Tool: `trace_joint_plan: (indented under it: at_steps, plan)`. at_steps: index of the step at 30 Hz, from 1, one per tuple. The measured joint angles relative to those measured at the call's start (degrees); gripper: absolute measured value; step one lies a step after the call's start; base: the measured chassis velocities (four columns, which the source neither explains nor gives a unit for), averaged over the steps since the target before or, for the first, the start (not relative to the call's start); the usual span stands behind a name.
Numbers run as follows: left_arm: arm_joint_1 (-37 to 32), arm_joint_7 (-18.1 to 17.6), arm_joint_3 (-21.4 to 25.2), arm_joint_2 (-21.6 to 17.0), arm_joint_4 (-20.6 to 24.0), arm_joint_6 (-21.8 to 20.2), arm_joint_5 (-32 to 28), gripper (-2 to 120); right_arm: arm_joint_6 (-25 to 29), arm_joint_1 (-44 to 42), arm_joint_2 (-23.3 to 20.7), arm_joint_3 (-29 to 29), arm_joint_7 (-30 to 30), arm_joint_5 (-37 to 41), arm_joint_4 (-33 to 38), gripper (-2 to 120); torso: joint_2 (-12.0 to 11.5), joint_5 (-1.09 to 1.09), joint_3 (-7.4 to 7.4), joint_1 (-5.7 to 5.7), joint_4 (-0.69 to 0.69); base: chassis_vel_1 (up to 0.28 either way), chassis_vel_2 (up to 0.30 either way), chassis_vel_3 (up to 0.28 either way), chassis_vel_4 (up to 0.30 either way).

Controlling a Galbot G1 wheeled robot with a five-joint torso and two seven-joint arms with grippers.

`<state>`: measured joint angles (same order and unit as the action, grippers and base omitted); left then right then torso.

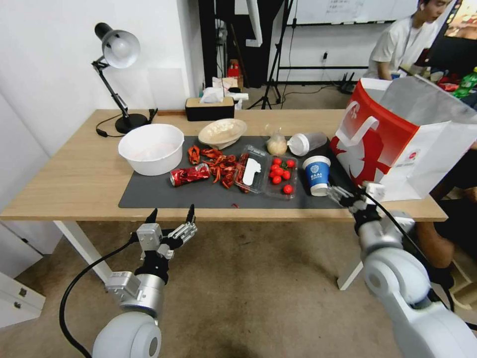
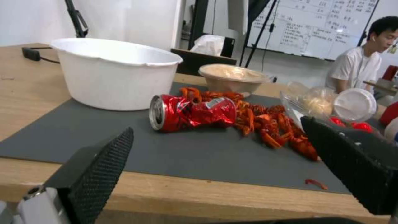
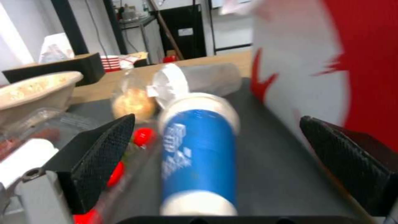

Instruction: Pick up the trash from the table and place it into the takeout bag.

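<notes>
- Head view: nearest us, the left gripper (image 1: 170,215) hangs off the table's (image 1: 59,189) front edge, fingers spread wide, nothing in them.
- The right gripper (image 1: 340,195) is over the mat's (image 1: 164,196) right front corner, jaws wide apart, with the blue paper cup (image 1: 316,174) just ahead of it, upright and not yet gripped.
- Right wrist view: that cup (image 3: 199,155) sits between the two open pads (image 3: 104,155).
- Mid-mat, the crushed red can (image 1: 190,174) lies on its side beside the crayfish shells (image 1: 223,166).
- Farther back, the knotted clear bag (image 1: 277,144) touches the toppled clear plastic cup (image 1: 308,143), and the beige shallow bowl (image 1: 222,132) sits beside the white tub (image 1: 151,148).
- Far right, the takeout bag (image 1: 397,139) stands open on the table's end.
</notes>
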<state>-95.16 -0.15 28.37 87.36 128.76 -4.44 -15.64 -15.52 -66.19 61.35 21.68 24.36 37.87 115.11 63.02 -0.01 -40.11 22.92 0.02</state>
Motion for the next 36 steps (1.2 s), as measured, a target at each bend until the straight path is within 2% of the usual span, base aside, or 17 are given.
trace_joint_plan:
  at_steps: [3,5,19,23,25,27,28,30,33,35,36]
  plan:
    - [-0.1,0.0,0.1,0.0,0.0,0.2,0.0,100,-0.5,1.3,-0.1,-1.1,0.6,0.8,-0.8,100,0.0,0.0,0.0,0.0,0.0,0.0,0.0,0.0,0.0]
    - [-0.5,0.0,0.4,0.2,0.1,1.0,0.2,100,-4.3,6.4,-0.4,-5.4,4.1,4.5,-4.1,100,0.0,0.01,0.0,0.0,-0.01,0.0,0.0,0.0,0.0]
    - [-0.7,0.0,0.5,0.6,0.1,2.0,0.4,100,-7.9,9.7,0.1,-8.5,7.5,6.1,-8.0,100,0.0,0.01,0.01,0.0,-0.02,0.0,0.0,0.0,0.0]
    - [-0.6,0.0,0.5,0.6,0.0,2.3,0.4,100,-7.9,10.2,0.1,-8.8,7.8,6.4,-8.9,96,0.0,0.01,0.0,0.0,-0.02,0.0,0.0,0.0,0.0]
    - [-0.5,0.0,0.5,0.7,-0.2,2.6,0.4,100,-8.1,10.3,0.1,-8.9,8.0,6.6,-9.4,86,0.0,0.01,0.0,0.0,-0.02,0.0,0.0,0.0,0.0]
    - [-0.5,0.0,0.5,0.7,-0.3,2.7,0.4,100,-8.1,10.3,0.2,-8.9,8.0,6.6,-9.5,84,0.0,0.01,0.0,0.0,-0.02,0.0,0.0,0.0,0.0]
    - [-0.4,0.0,0.5,0.7,-0.4,2.9,0.5,100,-8.1,10.2,0.2,-8.9,8.1,6.6,-9.5,76,0.0,0.01,0.0,0.0,-0.02,0.0,0.0,0.0,0.0]
    - [-0.4,0.0,0.5,0.7,-0.5,2.9,0.5,100,-8.1,10.2,0.2,-8.8,8.1,6.7,-9.5,72,0.0,0.01,0.0,0.0,-0.01,0.0,0.0,0.0,0.0]
    - [-0.3,0.0,0.4,0.6,-0.7,3.0,0.5,100,-8.1,9.8,0.2,-8.6,8.1,6.8,-9.2,58,0.0,0.0,0.01,0.0,-0.02,0.0,0.0,0.0,0.0]
    - [-0.3,0.0,0.4,0.6,-0.7,3.0,0.5,100,-8.1,9.8,0.2,-8.5,8.1,6.8,-9.2,58,0.0,0.01,0.0,-0.01,-0.02,0.0,0.0,0.0,0.0]
    - [-0.3,0.0,0.4,0.6,-0.8,3.0,0.5,100,-8.1,9.6,0.2,-8.4,8.2,6.9,-9.1,52,0.0,0.01,0.01,0.0,-0.01,0.0,0.0,0.0,0.0]
